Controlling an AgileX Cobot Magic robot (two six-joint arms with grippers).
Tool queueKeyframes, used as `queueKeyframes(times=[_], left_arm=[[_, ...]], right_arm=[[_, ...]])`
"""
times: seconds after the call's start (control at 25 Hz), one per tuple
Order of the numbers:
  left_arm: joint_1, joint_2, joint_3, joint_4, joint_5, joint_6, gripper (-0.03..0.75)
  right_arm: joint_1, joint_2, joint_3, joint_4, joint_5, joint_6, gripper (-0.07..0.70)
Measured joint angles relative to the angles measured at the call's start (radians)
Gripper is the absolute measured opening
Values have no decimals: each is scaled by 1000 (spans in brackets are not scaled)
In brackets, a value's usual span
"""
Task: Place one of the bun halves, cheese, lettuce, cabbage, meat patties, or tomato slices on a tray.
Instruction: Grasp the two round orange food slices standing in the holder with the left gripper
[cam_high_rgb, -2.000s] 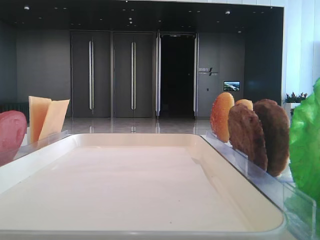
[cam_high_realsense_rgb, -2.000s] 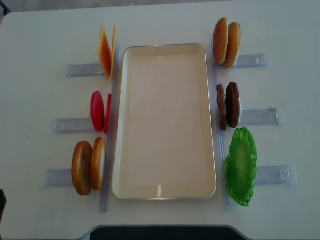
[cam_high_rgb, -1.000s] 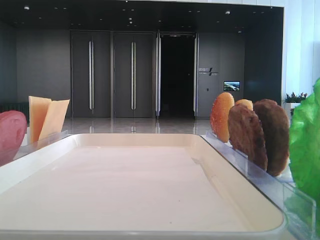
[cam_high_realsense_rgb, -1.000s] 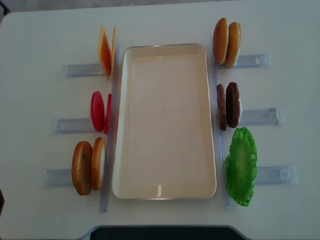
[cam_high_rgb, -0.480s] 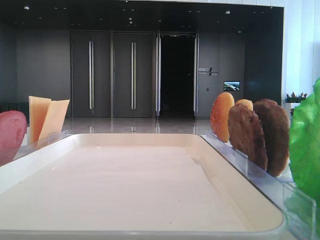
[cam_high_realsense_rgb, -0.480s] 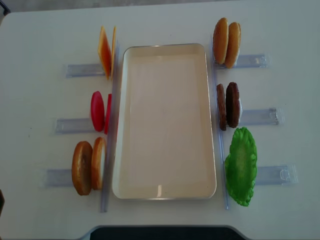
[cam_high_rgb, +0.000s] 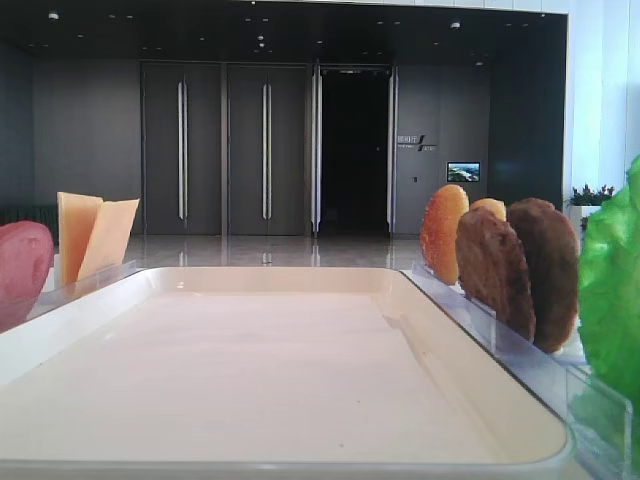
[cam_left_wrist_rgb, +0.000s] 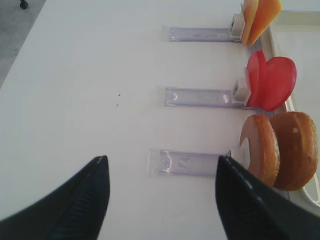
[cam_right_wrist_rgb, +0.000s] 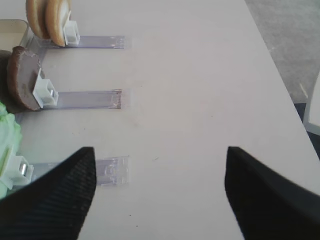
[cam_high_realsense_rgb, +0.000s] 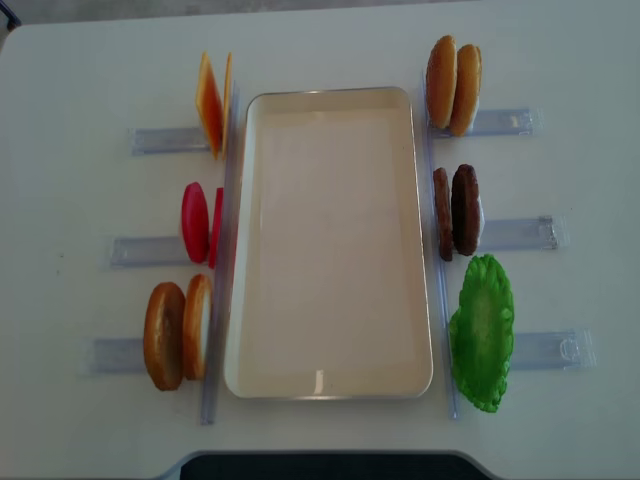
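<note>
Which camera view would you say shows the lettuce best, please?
The overhead realsense view: the whole lettuce shows, standing in its clear rack right of the tray. The low exterior view and the right wrist view each catch only a cropped green edge; the left wrist view shows none.

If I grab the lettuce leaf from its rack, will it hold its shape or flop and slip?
The lettuce looks glossy and crinkled, so it may be slippery between the fingers. It stands on edge in its clear rack without sagging, so it is probably fairly stiff. Being thin, it likely weighs little and could tip if nudged.

Dark double doors (cam_high_rgb: 223, 150), glossy floor (cam_high_rgb: 270, 252)
</note>
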Motion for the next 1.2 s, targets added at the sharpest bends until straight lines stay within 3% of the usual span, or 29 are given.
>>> queueKeyframes(times=[0.36,1.2], left_arm=[[0,256,-139,-2,0,-22,489],[0,854,-264,-121,-46,-25,486]], right_arm=[[0,0,0,0,0,0,538],[0,0,0,0,0,0,538]])
